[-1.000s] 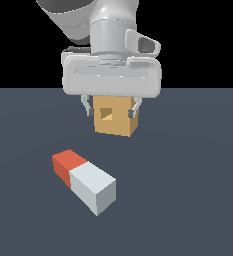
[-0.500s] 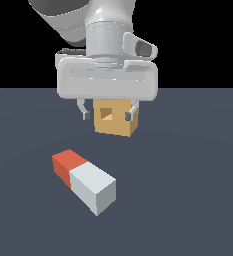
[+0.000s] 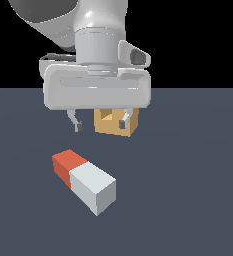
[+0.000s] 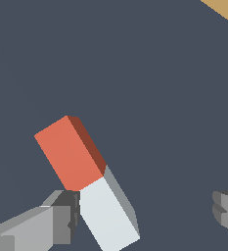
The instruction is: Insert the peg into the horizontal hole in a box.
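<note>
The peg (image 3: 85, 181) lies flat on the dark floor, red-orange at one end and white-grey at the other. In the wrist view the peg (image 4: 86, 181) runs slantwise between the fingers. My gripper (image 3: 100, 122) hangs open above the floor, behind the peg in the exterior view, with nothing between its fingers. The tan box (image 3: 117, 124) stands behind the gripper, and the gripper body hides its upper part, but most of the hole shows. One corner of the box (image 4: 225, 8) shows in the wrist view.
The dark grey floor (image 3: 188, 190) stretches around the peg and the box. Nothing else stands on it.
The gripper has come closer to the camera and lower, toward the peg, and now covers more of the box. The peg and the box have not moved.
</note>
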`<state>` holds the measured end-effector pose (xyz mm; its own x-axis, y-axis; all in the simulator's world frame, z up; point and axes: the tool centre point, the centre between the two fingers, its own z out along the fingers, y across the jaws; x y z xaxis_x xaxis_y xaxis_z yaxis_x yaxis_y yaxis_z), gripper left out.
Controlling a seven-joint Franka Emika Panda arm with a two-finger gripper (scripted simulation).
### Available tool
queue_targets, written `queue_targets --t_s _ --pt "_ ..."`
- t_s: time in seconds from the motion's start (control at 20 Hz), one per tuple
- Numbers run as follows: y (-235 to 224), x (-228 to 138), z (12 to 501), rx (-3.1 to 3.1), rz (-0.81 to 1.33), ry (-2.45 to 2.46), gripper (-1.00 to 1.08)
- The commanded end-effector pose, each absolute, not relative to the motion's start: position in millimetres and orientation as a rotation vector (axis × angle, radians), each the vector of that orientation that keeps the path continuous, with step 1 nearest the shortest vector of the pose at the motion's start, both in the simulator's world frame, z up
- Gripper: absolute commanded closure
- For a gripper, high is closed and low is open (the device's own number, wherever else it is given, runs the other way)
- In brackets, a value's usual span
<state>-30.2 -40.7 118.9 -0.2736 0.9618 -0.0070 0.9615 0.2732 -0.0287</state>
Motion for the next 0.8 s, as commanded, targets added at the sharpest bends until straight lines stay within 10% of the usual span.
queue_targets --t_s 0.0,0.75 --pt "-48 -33 114 -1.816 0.038 -2.55 -0.92" --pt "-90 -42 87 -1.385 0.013 -2.816 -0.92"
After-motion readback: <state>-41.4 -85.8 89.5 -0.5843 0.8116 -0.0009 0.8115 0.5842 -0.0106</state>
